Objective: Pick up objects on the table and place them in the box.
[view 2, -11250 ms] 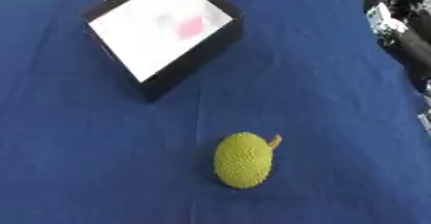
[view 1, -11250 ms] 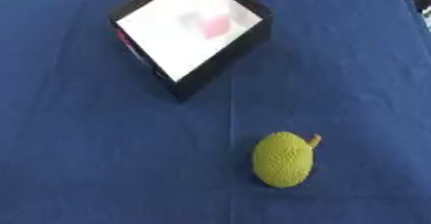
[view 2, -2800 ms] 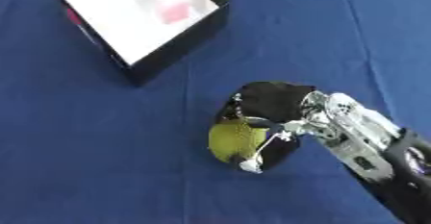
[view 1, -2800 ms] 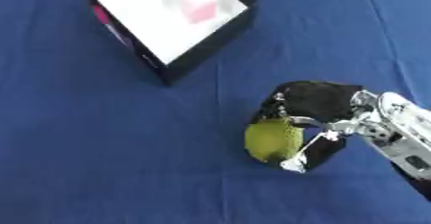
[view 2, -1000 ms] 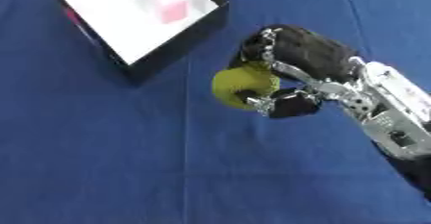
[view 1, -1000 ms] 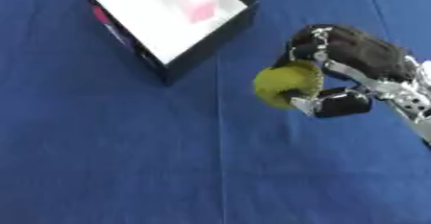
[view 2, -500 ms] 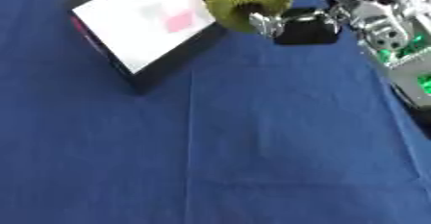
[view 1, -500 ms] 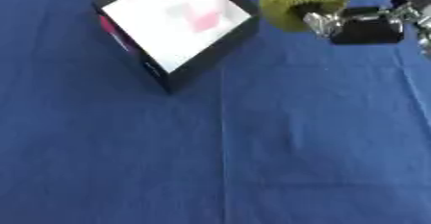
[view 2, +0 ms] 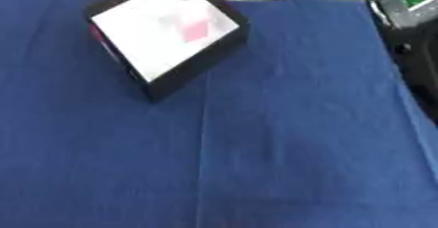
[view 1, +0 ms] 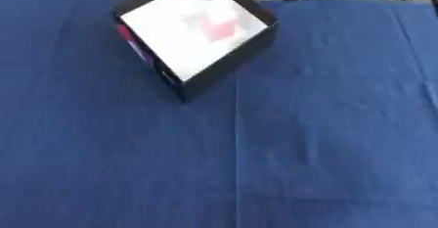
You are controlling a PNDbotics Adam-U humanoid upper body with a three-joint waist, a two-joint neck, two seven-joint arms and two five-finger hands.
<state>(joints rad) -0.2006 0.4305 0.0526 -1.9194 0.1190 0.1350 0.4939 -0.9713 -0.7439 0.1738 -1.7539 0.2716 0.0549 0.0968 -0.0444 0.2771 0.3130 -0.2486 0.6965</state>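
Left eye view
Box [view 1: 195, 38]: black-walled, turned corner-on like a diamond, sitting toward the far left of the surface [view 1: 256, 163]; its pale inside shows a blurred pink-red patch (what it is cannot be told).
Surface: covered in a blue cloth with a faint crease running down from the box's front-right side.
Hands: neither shows here, so whether they are spread or closed cannot be told.

Right eye view
Box: same pose, near corner pointing toward the camera.
Right arm [view 2: 402, 2]: a silver part with a green patch shows at the upper right corner, dark parts below it along the right edge; the hand itself is out of view.
Fruit: it shows in neither view, so where it is cannot be told.
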